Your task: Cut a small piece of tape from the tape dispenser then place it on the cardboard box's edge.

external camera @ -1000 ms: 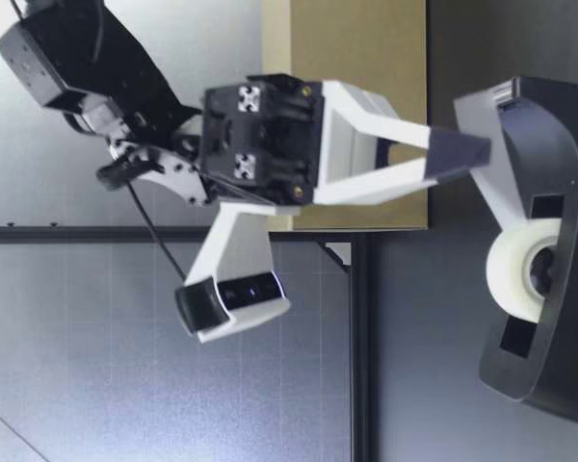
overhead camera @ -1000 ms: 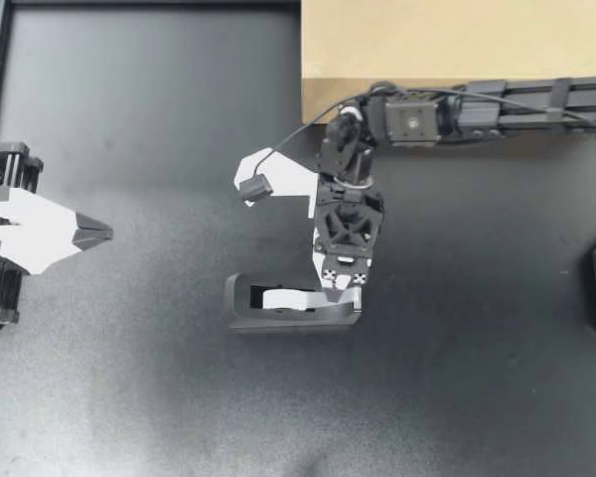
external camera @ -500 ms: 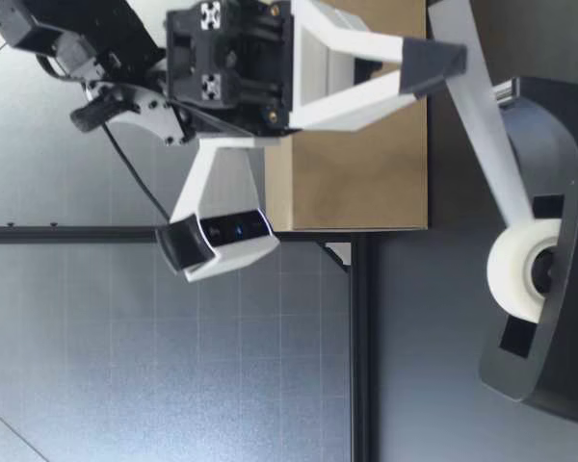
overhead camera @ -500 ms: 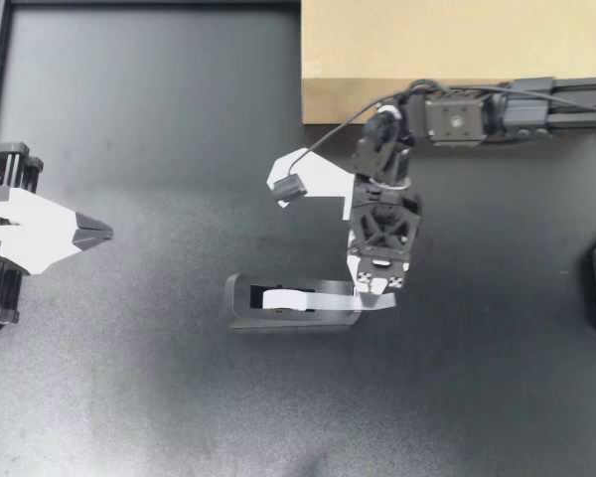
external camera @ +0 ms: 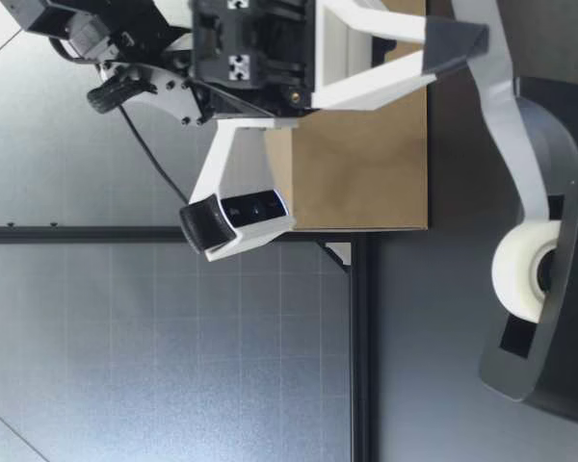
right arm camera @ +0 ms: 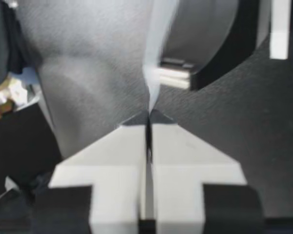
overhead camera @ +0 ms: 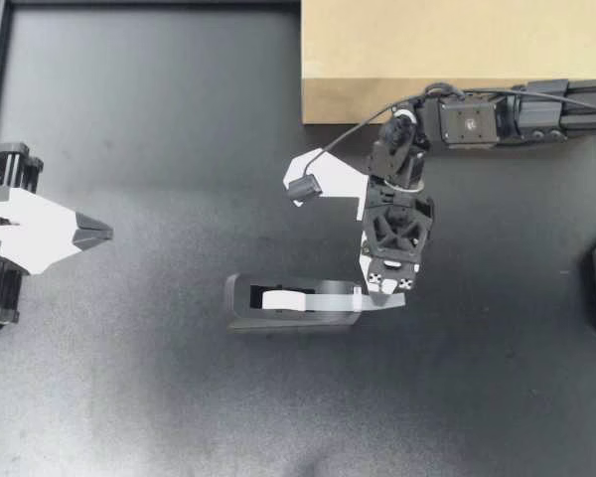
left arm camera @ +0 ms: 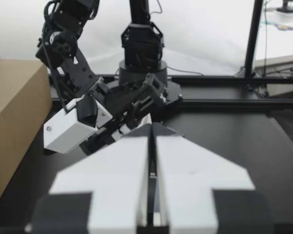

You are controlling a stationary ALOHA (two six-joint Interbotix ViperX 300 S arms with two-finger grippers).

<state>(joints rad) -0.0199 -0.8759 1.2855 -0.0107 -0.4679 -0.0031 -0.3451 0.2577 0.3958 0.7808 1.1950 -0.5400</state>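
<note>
My right gripper (overhead camera: 382,295) pinches the translucent white tape strip (overhead camera: 333,289), which runs left to the black plastic tape dispenser (overhead camera: 238,300); the brown cardboard box (overhead camera: 457,40) lies on the far side.

My right gripper (overhead camera: 380,295) points downward, fingers pressed together; my left gripper (overhead camera: 104,234) is likewise closed

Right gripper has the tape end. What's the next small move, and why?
Probably snap my right gripper downward across the black tape dispenser's cutter. It is shut on the white tape strip, which runs unbroken to the roll, so it isn't cut yet.
</note>
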